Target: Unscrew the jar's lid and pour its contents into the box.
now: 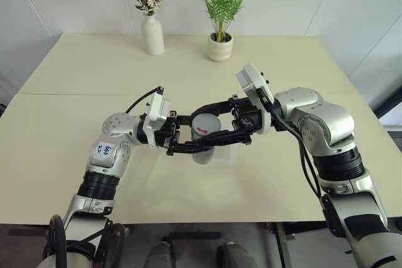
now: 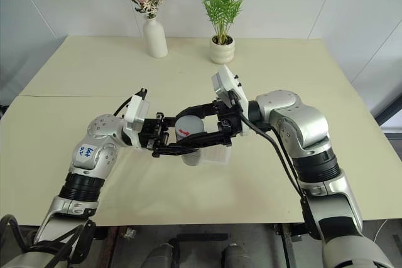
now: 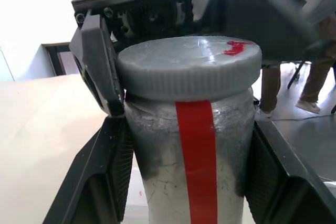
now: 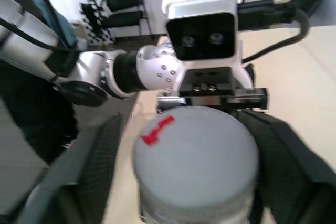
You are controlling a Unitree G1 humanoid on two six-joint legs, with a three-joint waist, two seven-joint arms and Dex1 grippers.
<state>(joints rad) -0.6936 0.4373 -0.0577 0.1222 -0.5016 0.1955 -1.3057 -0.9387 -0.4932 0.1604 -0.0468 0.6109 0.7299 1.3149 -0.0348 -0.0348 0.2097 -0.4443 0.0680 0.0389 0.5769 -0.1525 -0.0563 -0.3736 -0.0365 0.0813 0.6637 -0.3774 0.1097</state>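
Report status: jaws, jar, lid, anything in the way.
Left gripper shut on jar, held above table. Right gripper open around lid, still on. Box underneath. Nothing in the way.

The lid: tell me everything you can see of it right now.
The lid is a flat round grey disc, plastic by its look, with a ribbed rim and a small red mark on top near the edge. It sits level on the upright jar, not yet off. The jar is clamped by the left gripper above the table. The right gripper straddles the lid, its fingers beside the rim.
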